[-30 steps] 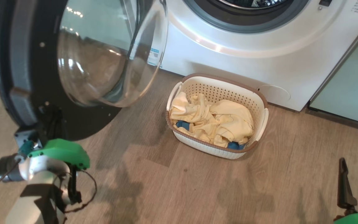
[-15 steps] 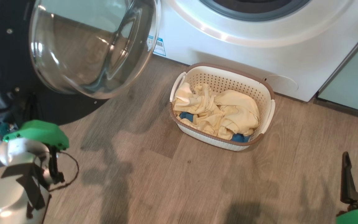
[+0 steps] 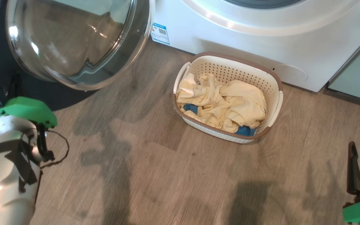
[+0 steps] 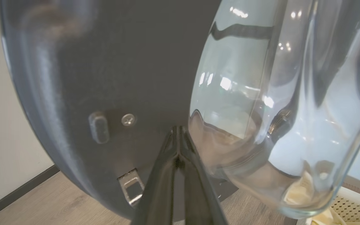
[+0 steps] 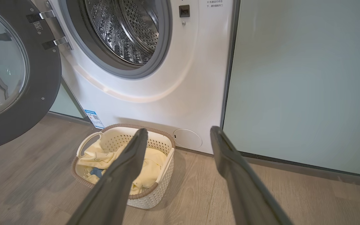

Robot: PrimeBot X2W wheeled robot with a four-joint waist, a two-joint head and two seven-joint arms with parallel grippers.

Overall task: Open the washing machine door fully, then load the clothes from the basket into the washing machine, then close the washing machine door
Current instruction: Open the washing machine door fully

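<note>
We have the washing machine door [image 3: 73, 47] standing wide, our left end effector [image 4: 177, 147] pinched shut against its dark inner face. The clothes [image 3: 227, 103] all lie in the basket [image 3: 236, 59], ahead-left of our open, empty right end effector [image 5: 178, 130]. Loading and closing are left.

The washing machine door [image 5: 17, 78] stands swung wide to the left, leaving the drum mouth [image 5: 127, 28] unblocked from the front. Its bulging glass bowl [image 3: 73, 47] juts out over the floor [image 3: 167, 175] at the left, with a strip of bare boards between it and the basket [image 3: 245, 73]. The basket sits just before the lower front of the washing machine [image 3: 230, 37], open on top, so the clothes [image 3: 230, 106] lie reachable from above. Bare floor separates it from the spread right pincer [image 5: 178, 130]. A mint-green cabinet panel [image 5: 292, 78] walls the right side. The left pincer [image 4: 177, 137], fingers pressed together, sits close against the door's dark inner face beside the bowl.
</note>
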